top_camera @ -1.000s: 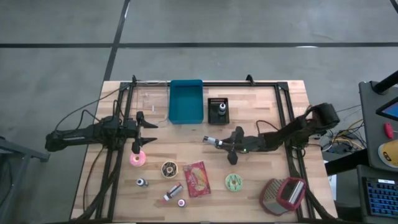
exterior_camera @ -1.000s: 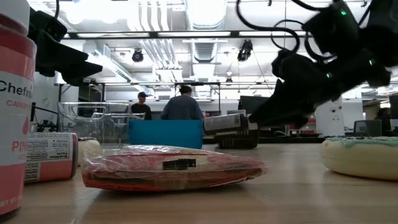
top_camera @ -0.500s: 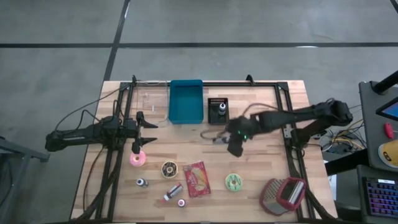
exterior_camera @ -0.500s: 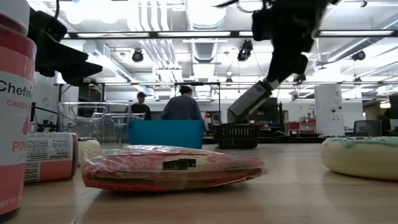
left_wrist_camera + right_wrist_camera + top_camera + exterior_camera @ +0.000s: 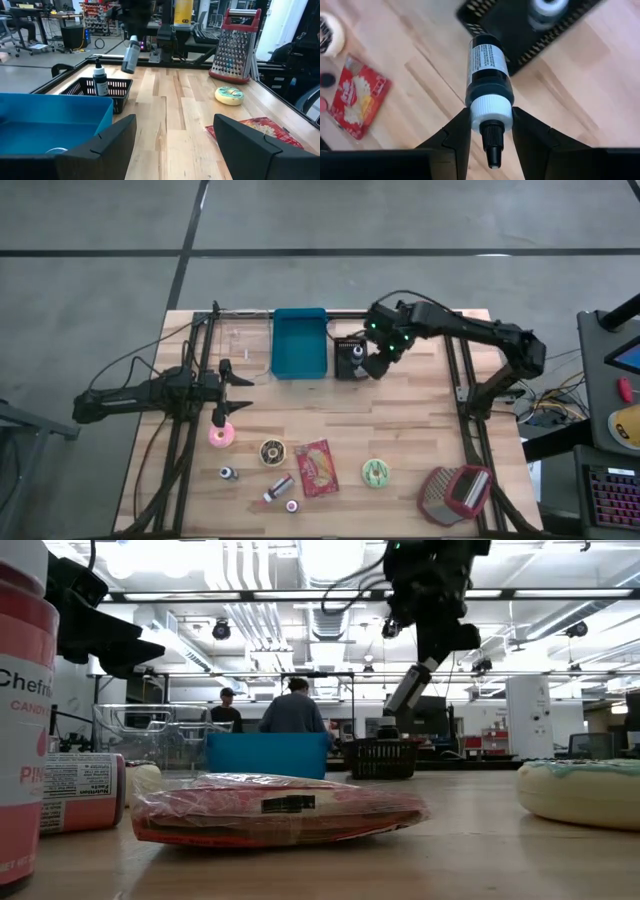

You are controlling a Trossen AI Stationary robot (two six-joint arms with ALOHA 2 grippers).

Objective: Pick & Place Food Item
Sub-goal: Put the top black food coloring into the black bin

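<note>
From above, the right gripper [image 5: 377, 366] hangs over the far middle of the table, just beside the small black mesh basket [image 5: 350, 358] that stands next to the blue rectangular plastic bin [image 5: 300, 343]. The bottle it carries is hard to make out here against the dark arm. The left gripper [image 5: 236, 377] waits at the left side of the table, jaws spread wide on nothing.

At table height, the small dark squeeze bottle with a white cap and printed label [image 5: 407, 690] hangs tilted from the right gripper, clear of the wood and above the black basket.

The left wrist camera shows the same bottle in the air beyond the basket, slanted, while another dark bottle [image 5: 100, 80] stands upright inside the basket.

The right wrist camera gives the grip itself: two dark fingers [image 5: 457, 134] close narrowly on the white cap, with the nozzle pointing back toward the wrist and the labelled body hanging beyond.

The bottle looks light and fairly stiff — smooth plastic, likely slippery. The ribbed-looking cap is a firmer hold than the glossy body, but a bottle gripped at one end can swing or twist — slow moves would suit it.
</note>
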